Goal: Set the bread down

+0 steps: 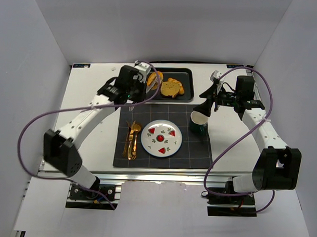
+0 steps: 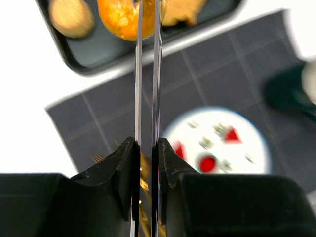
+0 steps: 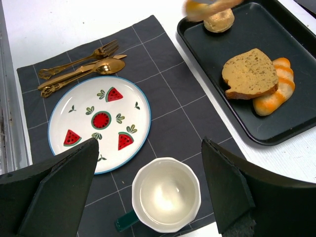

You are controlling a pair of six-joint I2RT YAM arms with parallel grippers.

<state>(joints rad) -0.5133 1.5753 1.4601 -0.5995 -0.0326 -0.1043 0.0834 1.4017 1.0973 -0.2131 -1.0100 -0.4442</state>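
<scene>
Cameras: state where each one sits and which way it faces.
Top external: above, behind the bases, looking down at the table; the left arm and right arm show.
Left wrist: on the left arm, facing along the tongs toward the tray; its fingers show.
Right wrist: above the mug, facing down; open fingers show.
All three share the plate.

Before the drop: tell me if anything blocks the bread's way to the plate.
Nothing visible does. The bread in the tongs hangs over the tray; only bare placemat lies between it and the plate.
</scene>
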